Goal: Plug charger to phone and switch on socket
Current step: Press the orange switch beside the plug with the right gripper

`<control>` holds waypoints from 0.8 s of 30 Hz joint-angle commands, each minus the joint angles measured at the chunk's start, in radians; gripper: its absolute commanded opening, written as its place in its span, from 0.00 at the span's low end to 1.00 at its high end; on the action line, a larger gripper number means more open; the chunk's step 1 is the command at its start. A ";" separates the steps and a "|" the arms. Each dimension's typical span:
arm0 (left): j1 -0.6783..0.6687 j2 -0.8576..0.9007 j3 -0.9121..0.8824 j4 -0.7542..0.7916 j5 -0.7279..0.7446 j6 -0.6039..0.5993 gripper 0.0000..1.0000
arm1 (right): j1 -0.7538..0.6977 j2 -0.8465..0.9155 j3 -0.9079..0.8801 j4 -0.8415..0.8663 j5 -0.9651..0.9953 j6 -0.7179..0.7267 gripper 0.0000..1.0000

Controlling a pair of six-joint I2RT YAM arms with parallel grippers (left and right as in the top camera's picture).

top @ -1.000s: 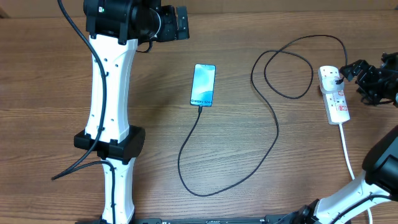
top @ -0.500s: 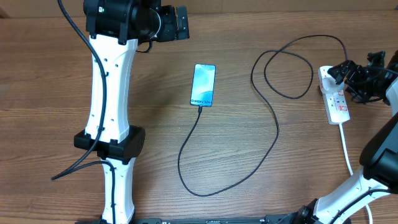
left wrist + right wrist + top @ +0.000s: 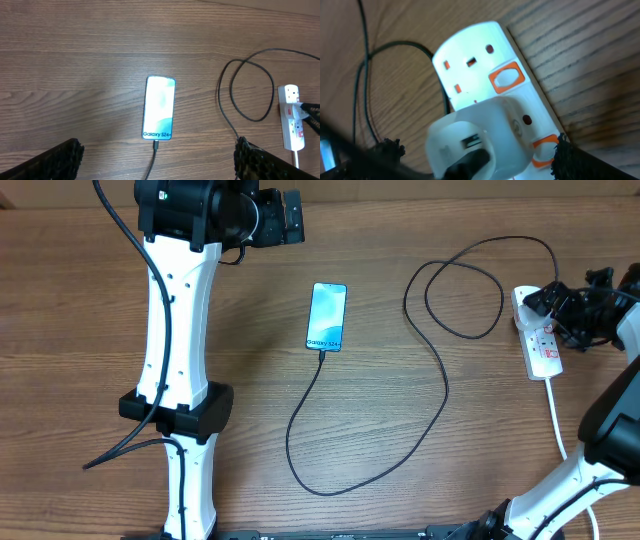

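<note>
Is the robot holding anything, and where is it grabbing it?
Nothing is held. The left gripper is open and empty; the right gripper has its jaws open either side of the white plug in the power strip, not touching it.

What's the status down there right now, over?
Left gripper open, away from phone. Right gripper open, over socket. Charger in phone, screen lit. Nothing blocking.
</note>
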 commanded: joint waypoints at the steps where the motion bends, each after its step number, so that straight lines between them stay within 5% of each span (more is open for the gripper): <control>1: 0.000 0.003 0.000 -0.002 -0.014 0.020 1.00 | 0.019 0.018 0.000 0.000 -0.011 -0.005 1.00; 24: 0.000 0.003 0.000 -0.002 -0.014 0.020 1.00 | 0.046 0.018 0.000 -0.033 -0.008 -0.001 1.00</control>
